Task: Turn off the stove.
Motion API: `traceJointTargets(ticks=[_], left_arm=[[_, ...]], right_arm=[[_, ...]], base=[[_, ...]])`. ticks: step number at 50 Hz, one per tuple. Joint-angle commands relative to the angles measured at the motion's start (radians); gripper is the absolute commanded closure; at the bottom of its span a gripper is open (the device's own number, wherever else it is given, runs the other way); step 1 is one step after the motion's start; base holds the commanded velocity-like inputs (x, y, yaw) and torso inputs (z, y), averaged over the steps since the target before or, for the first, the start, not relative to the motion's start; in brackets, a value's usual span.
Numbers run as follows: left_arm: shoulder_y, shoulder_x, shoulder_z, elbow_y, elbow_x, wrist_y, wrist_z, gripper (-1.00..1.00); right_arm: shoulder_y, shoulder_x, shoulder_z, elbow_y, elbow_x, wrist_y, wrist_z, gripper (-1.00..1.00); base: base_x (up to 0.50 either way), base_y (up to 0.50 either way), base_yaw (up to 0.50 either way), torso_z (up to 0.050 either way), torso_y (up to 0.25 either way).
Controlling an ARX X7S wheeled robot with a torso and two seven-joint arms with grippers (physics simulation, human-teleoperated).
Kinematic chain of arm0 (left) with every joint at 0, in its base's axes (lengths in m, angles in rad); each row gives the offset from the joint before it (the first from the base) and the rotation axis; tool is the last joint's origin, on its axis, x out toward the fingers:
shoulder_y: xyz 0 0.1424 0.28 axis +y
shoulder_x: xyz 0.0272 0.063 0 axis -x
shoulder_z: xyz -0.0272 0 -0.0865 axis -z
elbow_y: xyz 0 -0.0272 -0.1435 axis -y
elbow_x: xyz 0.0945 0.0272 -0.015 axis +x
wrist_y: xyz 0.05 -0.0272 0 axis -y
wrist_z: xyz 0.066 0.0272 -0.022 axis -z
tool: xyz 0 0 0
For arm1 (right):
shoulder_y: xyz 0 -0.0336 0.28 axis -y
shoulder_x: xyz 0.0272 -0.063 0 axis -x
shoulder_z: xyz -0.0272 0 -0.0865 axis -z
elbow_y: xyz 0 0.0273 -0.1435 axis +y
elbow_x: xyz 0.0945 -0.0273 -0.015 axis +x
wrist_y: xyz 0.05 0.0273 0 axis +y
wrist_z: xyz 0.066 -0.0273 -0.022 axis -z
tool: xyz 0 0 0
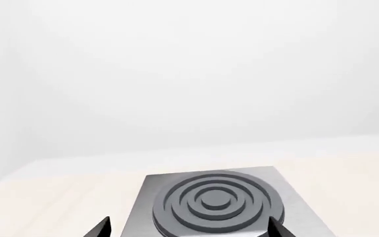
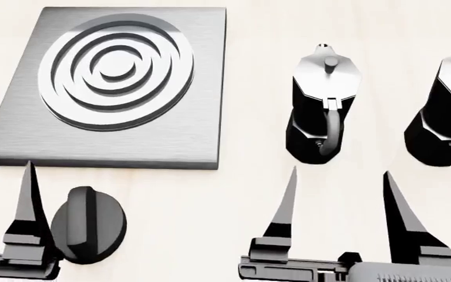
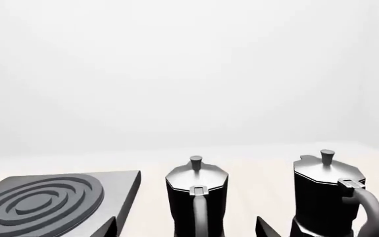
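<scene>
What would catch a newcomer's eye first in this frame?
The stove, a grey plate with ringed burner, lies far left. Two moka pots stand to its right. A black knob sits in front of the stove, with the left end effector at it, jaws spread.

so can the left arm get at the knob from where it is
Probably yes. The knob lies right beside the left gripper, in front of the stove, with nothing between them. Only one finger shows in the head view, so the jaws' spread is unclear.
</scene>
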State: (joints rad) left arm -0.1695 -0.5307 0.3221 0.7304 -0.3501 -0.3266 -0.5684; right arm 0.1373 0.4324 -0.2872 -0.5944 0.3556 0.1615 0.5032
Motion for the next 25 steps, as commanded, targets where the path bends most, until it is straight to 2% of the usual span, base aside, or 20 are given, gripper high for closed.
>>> traceJointTargets(ticks=[1, 25], left_arm=[[-0.029, 0.023, -0.028, 0.003, -0.018, -0.004, 0.030, -1.00], [-0.077, 0.023, -0.019, 0.027, -0.029, -0.034, 0.029, -1.00]], right_arm=[[0.040, -0.013, 0.030, -0.018, 0.013, 0.024, -0.027, -1.00], [0.080, 0.000, 0.047, -0.055, 0.039, 0.056, -0.013, -1.00]], base=[[0.00, 0.00, 0.00, 0.000, 0.000], [0.00, 0.00, 0.00, 0.000, 0.000]])
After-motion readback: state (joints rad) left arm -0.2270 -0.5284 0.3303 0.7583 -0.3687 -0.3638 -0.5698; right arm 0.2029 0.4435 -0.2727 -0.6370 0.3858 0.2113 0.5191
